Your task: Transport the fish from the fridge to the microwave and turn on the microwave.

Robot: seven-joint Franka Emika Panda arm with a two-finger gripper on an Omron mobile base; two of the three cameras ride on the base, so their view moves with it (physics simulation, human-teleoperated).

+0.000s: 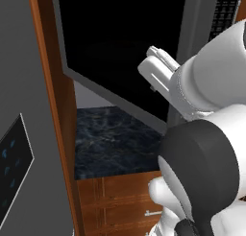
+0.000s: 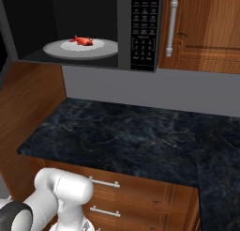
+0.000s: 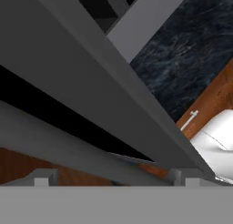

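So the fish (image 2: pixel 81 40) is sitting on the round grey turntable (image 2: pixel 101 50) inside the microwave (image 2: pixel 124 33), upper left of my right base view, roughly mid-plate and lying flat. The black keypad (image 2: pixel 144 35) is just to the right of the cavity, and next to that is a wooden cabinet door with a silver handle (image 2: pixel 174 19). Below it all the dark marbled surface (image 2: pixel 126 136) takes up the middle of the frame, with wooden drawers (image 2: pixel 140 199) under it.

In the left base view the microwave door (image 1: pixel 115 48) hangs open at an angle across the top, and my arm is right up by its lower right edge. My hand (image 3: pixel 113 178) is at the bottom of the hand view with the tips spread wide apart, nothing between them, pressed up close under the grey edge of the door.
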